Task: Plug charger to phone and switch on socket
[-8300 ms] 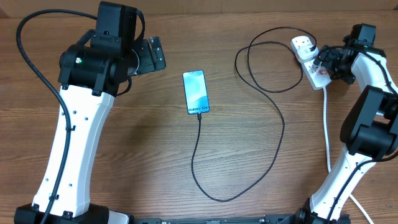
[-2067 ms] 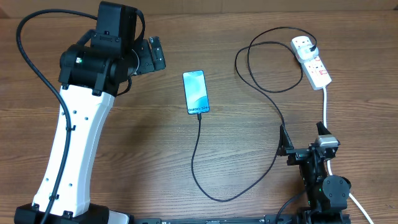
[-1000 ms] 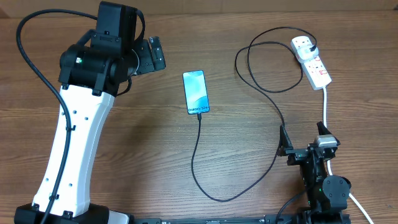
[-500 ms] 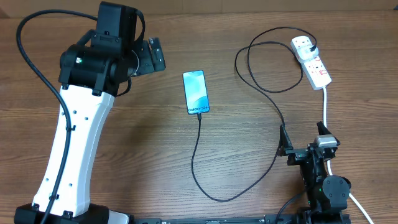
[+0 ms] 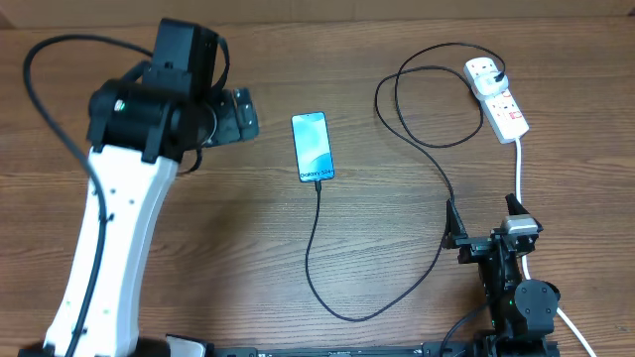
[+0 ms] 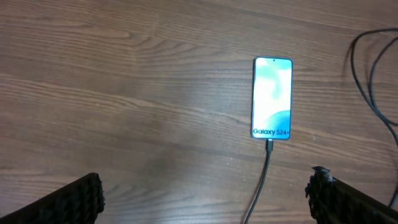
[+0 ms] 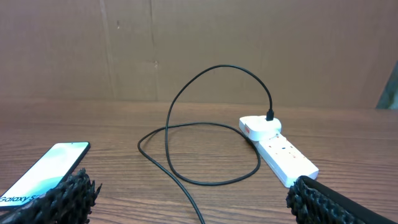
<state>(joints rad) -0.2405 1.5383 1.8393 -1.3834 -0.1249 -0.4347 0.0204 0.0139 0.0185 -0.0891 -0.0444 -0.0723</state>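
Observation:
The phone lies screen-up mid-table with a lit blue-teal screen; it also shows in the left wrist view and at the lower left of the right wrist view. The black charger cable runs from the phone's bottom edge, loops across the table and ends in a plug seated in the white socket strip, which also shows in the right wrist view. My left gripper is open and empty, left of the phone. My right gripper is open and empty, near the front edge, well short of the strip.
The strip's thick white cord runs down the right side, past my right arm's base. The charger cable's large loop lies between the phone and the strip. A brown wall stands behind the table.
My right arm has pulled back from the socket strip to the front of the table. My left arm has shifted slightly to the left in the last half second. Phone and cable have not moved.

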